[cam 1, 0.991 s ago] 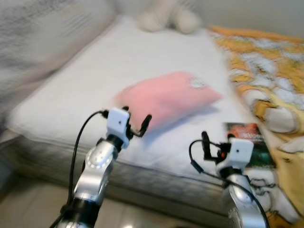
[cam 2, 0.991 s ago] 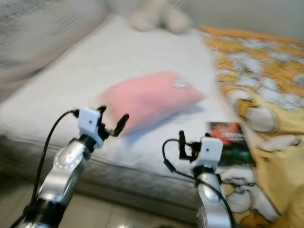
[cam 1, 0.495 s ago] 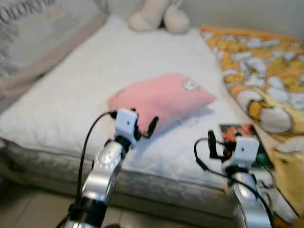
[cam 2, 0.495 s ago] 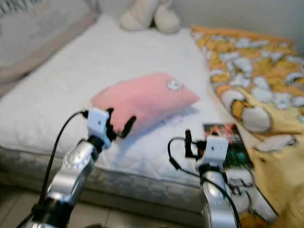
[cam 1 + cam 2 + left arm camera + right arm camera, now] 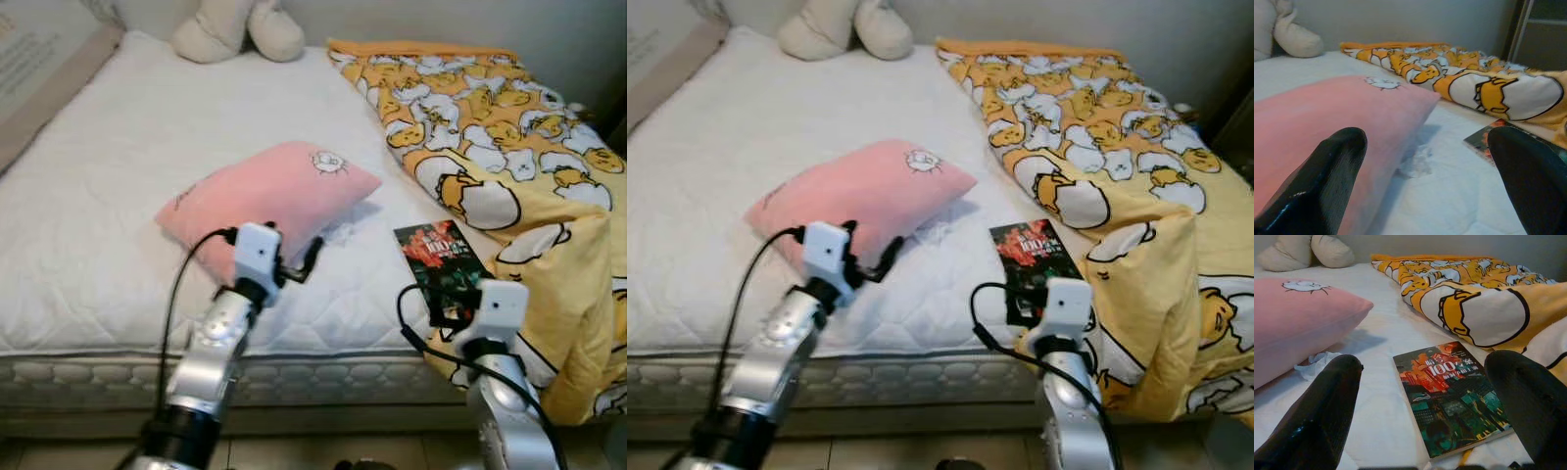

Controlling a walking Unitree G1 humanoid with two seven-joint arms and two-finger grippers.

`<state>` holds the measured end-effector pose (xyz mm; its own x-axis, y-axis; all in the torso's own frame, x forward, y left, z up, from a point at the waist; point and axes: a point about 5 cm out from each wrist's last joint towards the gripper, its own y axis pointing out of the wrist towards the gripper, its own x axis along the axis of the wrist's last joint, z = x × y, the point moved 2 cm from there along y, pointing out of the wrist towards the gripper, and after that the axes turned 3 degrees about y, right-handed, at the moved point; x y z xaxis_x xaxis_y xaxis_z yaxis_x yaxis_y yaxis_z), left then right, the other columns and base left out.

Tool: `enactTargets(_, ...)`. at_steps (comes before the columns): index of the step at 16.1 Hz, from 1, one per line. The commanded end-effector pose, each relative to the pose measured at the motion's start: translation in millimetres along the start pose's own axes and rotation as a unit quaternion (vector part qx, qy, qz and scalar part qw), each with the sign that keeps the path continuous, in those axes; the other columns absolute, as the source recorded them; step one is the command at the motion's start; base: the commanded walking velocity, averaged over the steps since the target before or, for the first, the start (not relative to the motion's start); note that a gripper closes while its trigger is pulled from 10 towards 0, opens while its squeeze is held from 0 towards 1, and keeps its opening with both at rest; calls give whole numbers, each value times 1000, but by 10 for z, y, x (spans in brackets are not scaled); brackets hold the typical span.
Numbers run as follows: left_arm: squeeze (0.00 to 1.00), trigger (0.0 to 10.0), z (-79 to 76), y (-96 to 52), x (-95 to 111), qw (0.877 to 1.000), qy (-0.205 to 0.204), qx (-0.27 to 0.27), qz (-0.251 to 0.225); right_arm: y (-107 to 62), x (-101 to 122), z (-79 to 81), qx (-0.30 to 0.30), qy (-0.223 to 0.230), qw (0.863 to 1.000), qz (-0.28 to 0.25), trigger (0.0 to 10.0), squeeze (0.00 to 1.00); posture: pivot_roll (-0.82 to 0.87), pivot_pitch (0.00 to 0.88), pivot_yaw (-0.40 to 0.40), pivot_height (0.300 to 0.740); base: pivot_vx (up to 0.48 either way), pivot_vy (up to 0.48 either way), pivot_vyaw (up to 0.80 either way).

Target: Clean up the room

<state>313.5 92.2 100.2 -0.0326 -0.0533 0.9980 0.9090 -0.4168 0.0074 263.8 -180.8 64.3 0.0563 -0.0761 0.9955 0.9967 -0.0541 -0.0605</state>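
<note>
Facing: white quilted mattress (image 5: 118, 196), seen from its near edge.
Left gripper (image 5: 294, 262): fingers spread wide, nothing held; raised over the near part of the mattress, just in front of the pink pillow's near edge. Contact with the pillow cannot be told.
Left wrist view: both black fingers (image 5: 1327, 181) are seen well apart, with the pillow and white sheet between them.
Right gripper (image 5: 1425, 431): fingers spread wide, nothing gripped; held above the near end of the book. From the head view the fingers are hidden behind the white wrist camera block.
Pink pillow (image 5: 269, 196): lies flat mid-mattress, small white sheep emblem at its far corner.
Crumpled tissue (image 5: 1315, 363): white, on the sheet just beside the pillow's right corner.
Book (image 5: 443, 264): dark cover with red and green artwork, flat on the sheet near the mattress edge, touching the blanket's fold.
Yellow cartoon-print blanket (image 5: 490, 127): bunched along the right side, draped over the bed edge.
Cream plush toy (image 5: 240, 27): at the head of the bed.
</note>
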Motion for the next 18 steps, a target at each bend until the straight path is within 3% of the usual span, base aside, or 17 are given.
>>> enactTargets(1, 0, 10000, 66, -24, 28, 1000, -6, 21, -8, 29, 17, 3, 2, 0, 1000, -2, 10000, 0, -11, 0, -32, 740, 401, -255, 0)
enactTargets(6, 0, 10000, 100, -40, -48, 998, -10, 55, 15, 36, 0, 27, 14, -2, 1000, 4, 10000, 0, -6, 0, -40, 740, 401, -49, 0)
enactTargets(10, 0, 10000, 90, -44, -31, 998, 2, 58, 11, 41, 4, 30, 17, -5, 1000, 5, 10000, 0, -3, 0, -44, 740, 0, 0, 0)
enactTargets(14, 0, 10000, 163, -54, 3, 995, 0, 96, 10, 47, -1, 26, 14, -2, 1000, 4, 10000, 0, 2, 0, -46, 740, 0, 0, 573)
enactTargets(18, 0, 10000, 76, -14, 122, 998, 20, 59, -15, 31, -16, 12, 11, -1, 1000, 7, 10000, 0, -5, 0, -40, 740, 0, 0, 0)
